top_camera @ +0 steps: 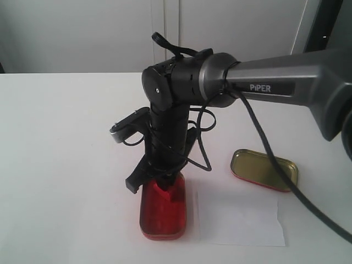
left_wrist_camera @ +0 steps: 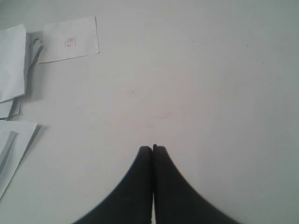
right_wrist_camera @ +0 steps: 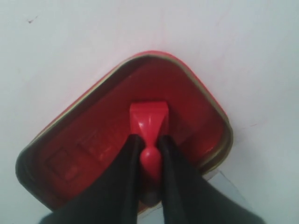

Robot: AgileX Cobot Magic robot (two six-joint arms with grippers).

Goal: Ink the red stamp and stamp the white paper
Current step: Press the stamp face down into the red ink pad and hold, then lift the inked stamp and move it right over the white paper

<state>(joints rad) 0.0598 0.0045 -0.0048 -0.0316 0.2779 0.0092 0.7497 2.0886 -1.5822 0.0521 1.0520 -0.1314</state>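
Left gripper (left_wrist_camera: 153,149) pinched shut, holding nothing, above the surface (left_wrist_camera: 210,70). My right arm reaches in from 3 o'clock, wrist pointing down. The right gripper (right_wrist_camera: 150,141) clamps the red stamp (right_wrist_camera: 148,119) by its handle, base down in the ink tin (right_wrist_camera: 187,88). White paper (top_camera: 239,220) lies at the tin's 3 o'clock.

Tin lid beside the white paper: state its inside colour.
The tin lid is gold inside, red at the edge; the exterior view shows it best.

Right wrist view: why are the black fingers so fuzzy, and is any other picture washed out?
Right wrist view: the right gripper, close to the lens, is soft, while the red stamp is sharper. Exterior view: the white paper nearly blends into the bright table. Left wrist view: even light.
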